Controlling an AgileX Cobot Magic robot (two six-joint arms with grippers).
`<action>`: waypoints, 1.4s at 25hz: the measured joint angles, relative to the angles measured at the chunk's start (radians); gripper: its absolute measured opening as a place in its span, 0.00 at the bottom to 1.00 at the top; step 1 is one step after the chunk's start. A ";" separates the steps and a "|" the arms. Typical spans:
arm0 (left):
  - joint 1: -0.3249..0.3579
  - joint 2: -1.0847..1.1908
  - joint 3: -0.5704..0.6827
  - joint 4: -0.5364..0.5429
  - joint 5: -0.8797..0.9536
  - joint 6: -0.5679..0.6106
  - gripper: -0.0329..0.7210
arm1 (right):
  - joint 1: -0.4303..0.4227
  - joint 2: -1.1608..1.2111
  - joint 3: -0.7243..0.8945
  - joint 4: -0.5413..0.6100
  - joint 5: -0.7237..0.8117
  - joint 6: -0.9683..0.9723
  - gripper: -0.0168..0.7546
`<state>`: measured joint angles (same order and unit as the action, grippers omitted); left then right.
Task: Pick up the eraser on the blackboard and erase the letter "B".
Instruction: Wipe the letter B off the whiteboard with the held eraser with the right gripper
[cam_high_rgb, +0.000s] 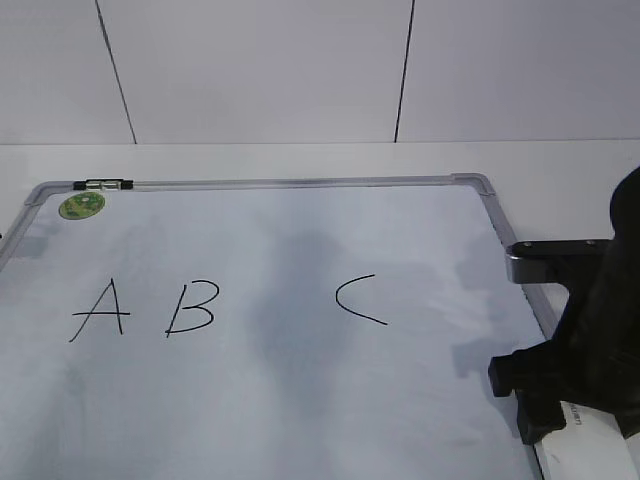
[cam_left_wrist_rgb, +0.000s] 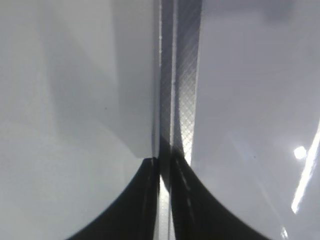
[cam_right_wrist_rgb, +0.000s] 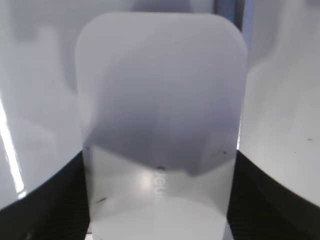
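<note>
The blackboard (cam_high_rgb: 300, 184) is a white board in a grey frame lying flat, with the letter "B" (cam_high_rgb: 190, 308) drawn in black left of centre. The eraser (cam_right_wrist_rgb: 161, 115), a white rounded block with faint grey print, fills the right wrist view between two black fingers that press against its long sides. My right gripper (cam_right_wrist_rgb: 160, 165) is shut on it. In the exterior view that gripper (cam_high_rgb: 530, 400) sits at the board's right edge with a strip of the eraser (cam_high_rgb: 590, 445) showing beneath it, far from the "B". My left gripper (cam_left_wrist_rgb: 164, 162) is shut, empty, over the board's frame (cam_left_wrist_rgb: 186, 75).
A black "A" (cam_high_rgb: 100, 310) stands left of the "B" and a black "C" (cam_high_rgb: 360, 300) right of it. A round green sticker (cam_high_rgb: 82, 205) sits at the board's far left corner. White table and a panelled wall lie beyond the board.
</note>
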<state>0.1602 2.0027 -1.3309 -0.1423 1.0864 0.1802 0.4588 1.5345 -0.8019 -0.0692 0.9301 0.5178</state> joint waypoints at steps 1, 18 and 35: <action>0.000 0.000 0.000 0.000 0.000 0.000 0.13 | 0.000 0.000 -0.004 0.002 0.008 0.000 0.70; 0.000 0.000 0.000 0.000 0.002 0.000 0.13 | 0.017 0.101 -0.458 0.129 0.282 -0.238 0.70; 0.000 0.000 0.000 -0.001 0.006 0.000 0.13 | 0.229 0.568 -0.980 0.173 0.292 -0.304 0.69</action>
<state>0.1602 2.0027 -1.3309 -0.1429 1.0927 0.1802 0.6879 2.1027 -1.7824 0.1036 1.2223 0.2138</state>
